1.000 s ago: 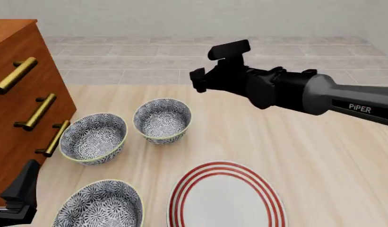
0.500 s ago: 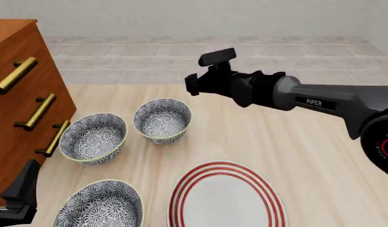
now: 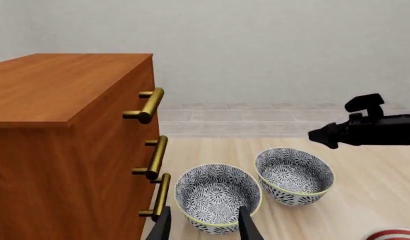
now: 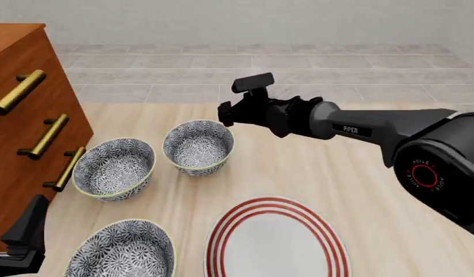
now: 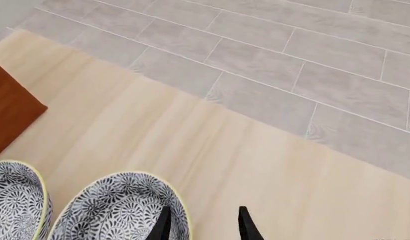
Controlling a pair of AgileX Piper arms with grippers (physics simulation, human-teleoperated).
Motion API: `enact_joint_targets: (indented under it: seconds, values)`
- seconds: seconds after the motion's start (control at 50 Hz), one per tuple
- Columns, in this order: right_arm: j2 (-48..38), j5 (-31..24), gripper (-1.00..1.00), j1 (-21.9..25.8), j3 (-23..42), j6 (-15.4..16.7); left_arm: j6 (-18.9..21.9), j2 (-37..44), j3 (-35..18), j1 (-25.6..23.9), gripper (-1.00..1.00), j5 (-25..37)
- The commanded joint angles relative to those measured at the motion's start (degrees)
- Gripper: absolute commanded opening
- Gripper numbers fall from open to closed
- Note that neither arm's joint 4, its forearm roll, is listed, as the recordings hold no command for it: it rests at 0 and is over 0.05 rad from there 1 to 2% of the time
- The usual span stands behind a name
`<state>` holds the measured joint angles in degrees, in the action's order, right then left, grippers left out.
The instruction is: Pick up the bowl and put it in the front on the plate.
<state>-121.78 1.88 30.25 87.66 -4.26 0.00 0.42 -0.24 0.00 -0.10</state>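
Three look-alike grey-and-white floral bowls stand on the table: one at the back [image 4: 197, 146], one left of it [image 4: 114, 167] and one at the near edge [image 4: 123, 251]. The white plate with red rings [image 4: 275, 205] lies at the front, right of the near bowl. My right gripper [image 4: 225, 113] is open, just above the far right rim of the back bowl [image 5: 118, 210], one fingertip [image 5: 163, 222] over that rim. My left gripper [image 3: 205, 227] is open and empty at the near left, pointing at the left bowl [image 3: 218, 197].
A wooden drawer cabinet [image 4: 21, 115] with brass handles [image 3: 151, 105] fills the left side, close to the left bowl. The table's far edge meets a grey tiled floor [image 5: 291, 65]. The right arm [image 3: 364, 127] reaches in from the right to the back bowl's far right rim.
The right arm has reached further left and lower, bringing its gripper from above the table's middle to the back bowl's far rim. Bowls, plate and left arm have not moved.
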Motion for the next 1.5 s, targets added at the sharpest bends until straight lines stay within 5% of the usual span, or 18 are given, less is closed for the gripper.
enact_joint_targets:
  seconds: [0.02,1.16,1.18,1.5]
  values:
    - [-2.7,-0.4,1.0,1.3,1.3,-1.6,0.0,0.0,0.0,0.0,1.0,0.0]
    - [-11.4,0.0,1.0,4.5,4.0,-7.2,0.0,0.0,0.0,0.0,1.0,0.0]
    - [-11.5,0.2,-1.0,4.4,3.9,-7.2,0.0,0.0,0.0,0.0,1.0,0.0]
    - [-10.4,-0.7,-1.0,1.1,4.5,-4.5,0.0,0.0,0.0,0.0,1.0,0.0]
